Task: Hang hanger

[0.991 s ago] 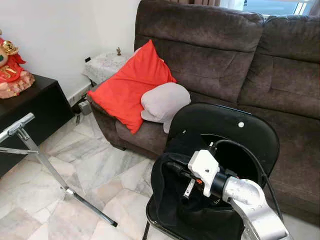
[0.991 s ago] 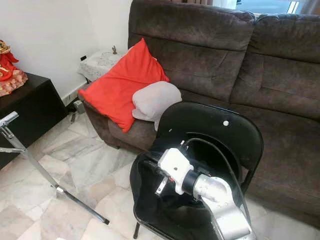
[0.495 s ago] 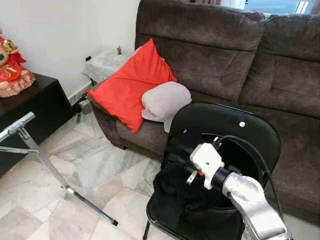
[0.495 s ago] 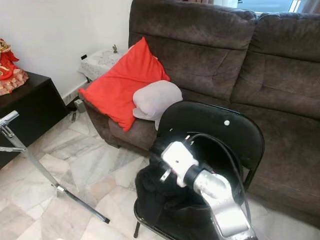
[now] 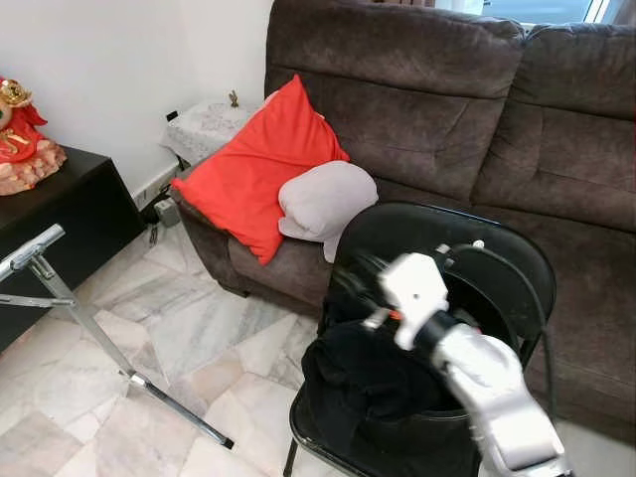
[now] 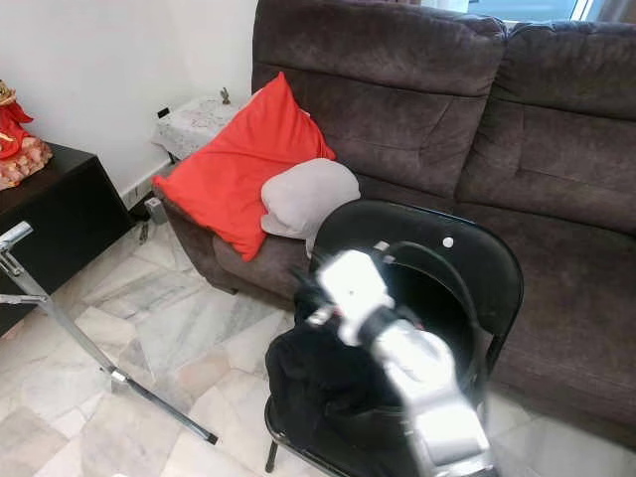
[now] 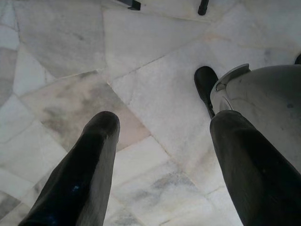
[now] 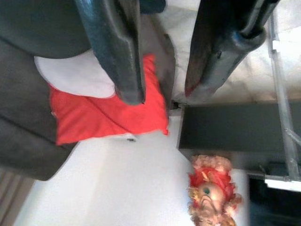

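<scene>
Right gripper: above the black folding chair, at a bunched black garment; grip cannot be told.
Hanger: not made out, probably inside the garment.
Silver metal rail: well apart, to the robot's left.
Left gripper: fingers apart, over floor.
Writing: none readable.

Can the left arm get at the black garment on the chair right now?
Probably not as it hangs: the left gripper points at the marble floor, fingers open. The right gripper is already above the black garment on the folding chair.
</scene>
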Controlling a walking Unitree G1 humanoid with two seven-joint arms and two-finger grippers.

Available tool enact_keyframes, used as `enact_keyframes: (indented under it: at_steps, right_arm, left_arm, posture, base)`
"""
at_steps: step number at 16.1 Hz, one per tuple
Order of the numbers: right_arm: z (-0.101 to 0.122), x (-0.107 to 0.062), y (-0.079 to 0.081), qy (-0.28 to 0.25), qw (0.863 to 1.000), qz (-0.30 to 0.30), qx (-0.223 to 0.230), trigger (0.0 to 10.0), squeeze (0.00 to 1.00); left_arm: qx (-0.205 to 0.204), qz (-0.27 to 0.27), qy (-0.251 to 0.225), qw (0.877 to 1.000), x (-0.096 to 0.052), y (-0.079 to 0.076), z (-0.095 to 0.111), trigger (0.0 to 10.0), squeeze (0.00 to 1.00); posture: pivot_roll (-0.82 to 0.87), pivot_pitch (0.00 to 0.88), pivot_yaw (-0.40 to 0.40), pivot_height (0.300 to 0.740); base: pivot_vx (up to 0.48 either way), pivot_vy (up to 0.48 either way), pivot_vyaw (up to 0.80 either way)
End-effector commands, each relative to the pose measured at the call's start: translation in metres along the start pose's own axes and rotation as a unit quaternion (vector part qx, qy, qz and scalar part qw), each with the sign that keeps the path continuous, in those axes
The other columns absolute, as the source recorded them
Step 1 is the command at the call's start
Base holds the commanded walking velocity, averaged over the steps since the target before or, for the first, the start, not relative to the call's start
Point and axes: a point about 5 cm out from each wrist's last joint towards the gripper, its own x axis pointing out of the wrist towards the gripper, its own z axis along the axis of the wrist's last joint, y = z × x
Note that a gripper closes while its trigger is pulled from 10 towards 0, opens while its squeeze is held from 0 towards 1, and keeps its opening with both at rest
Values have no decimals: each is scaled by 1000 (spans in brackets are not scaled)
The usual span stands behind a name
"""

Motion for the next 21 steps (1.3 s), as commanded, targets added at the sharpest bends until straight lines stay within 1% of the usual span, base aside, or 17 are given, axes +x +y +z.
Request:
enact_keyframes:
  at_steps: [1, 2, 3, 4, 6, 7, 8, 9, 10, 11, 12, 13, 14, 16, 18, 20, 21]
  right_arm:
    - [-6, 3, 9, 61, 997, -22, -43, 10000, 0]
    - [7, 7, 20, 64, 997, -40, 0, 10000, 0]
    - [25, 9, 34, 39, 998, -25, 47, 10000, 0]
    - [34, 8, 45, 40, 999, 7, 23, 10000, 0]
    - [32, 3, 48, 67, 997, 29, -20, 10000, 0]
    - [31, 2, 45, 69, 998, 7, -11, 10000, 0]
    - [27, 0, 36, 71, 997, -33, 16, 10000, 0]
    - [23, -4, 20, 58, 991, -104, 61, 10000, 0]
    - [21, -7, 12, 50, 986, -139, 72, 10000, 0]
    - [12, -16, 0, 47, 973, -195, 112, 10000, 0]
    - [7, -20, -4, 51, 965, -216, 137, 10000, 0]
    - [-7, -34, -10, 73, 957, -248, 131, 10000, 0]
    - [-18, -52, -13, 75, 940, -288, 166, 10000, 0]
    - [-28, -67, -13, 97, 934, -312, 143, 10000, 0]
    - [-42, -91, -12, 115, 914, -363, 144, 10000, 0]
    - [-44, -96, -14, 106, 900, -390, 163, 10000, 0]
    - [-46, -93, -15, 92, 895, -397, 181, 10000, 0]
  left_arm:
    - [5, -1, 24, 1000, -2, 2, -11, 10000, 0]
    - [5, -2, 24, 1000, -2, 2, -11, 10000, 0]
    - [5, -3, 24, 1000, -2, 1, -11, 10000, 0]
    - [6, -4, 25, 1000, -2, 1, -11, 10000, 0]
    - [6, -5, 25, 1000, -2, -1, -10, 10000, 0]
    - [6, -5, 24, 1000, -1, -1, -9, 10000, 0]
    - [6, -3, 21, 1000, -1, -2, -8, 10000, 0]
    - [3, 2, 17, 1000, -1, -2, -7, 10000, 0]
    - [2, 3, 16, 1000, -1, -2, -6, 10000, 0]
    - [1, 7, 14, 1000, 0, -2, -6, 10000, 0]
    - [1, 9, 13, 1000, 0, -2, -5, 10000, 0]
    - [-2, 15, 13, 1000, 0, -1, -6, 10000, 0]
    - [-5, 19, 14, 1000, -1, 0, -6, 10000, 0]
    - [-7, 22, 13, 1000, -1, 1, -6, 10000, 0]
    - [-15, 27, 8, 999, -1, 3, -4, 10000, 0]
    - [-7, 30, 6, 1000, -1, 5, -3, 10000, 0]
    - [-4, 32, 5, 999, -1, 7, -1, 10000, 0]
  posture:
    - [6, 110, 92, 740]
    - [4, 108, 90, 740]
    - [-3, 109, 91, 740]
    - [-3, 109, 91, 740]
    - [-12, 106, 86, 740]
    - [-16, 98, 81, 740]
    - [-15, 96, 81, 740]
    - [-17, 90, 79, 740]
    - [-16, 89, 78, 740]
    - [-17, 87, 79, 740]
    - [-17, 87, 79, 740]
    - [-21, 79, 81, 740]
    - [-25, 73, 80, 740]
    - [-28, 68, 80, 740]
    - [-28, 55, 81, 740]
    - [-39, 43, 98, 740]
    - [-17, 33, 99, 740]
  base:
    - [0, 0, 0]
    - [0, 0, 0]
    - [0, 0, 0]
    - [0, 0, 0]
    - [0, 0, 0]
    - [0, 0, 0]
    - [0, 0, 0]
    - [0, 0, 0]
    - [0, 0, 0]
    - [0, 0, 0]
    - [0, 0, 0]
    - [0, 0, 0]
    - [0, 0, 0]
    - [0, 0, 0]
    - [0, 0, 0]
    - [0, 0, 0]
    - [0, 0, 0]
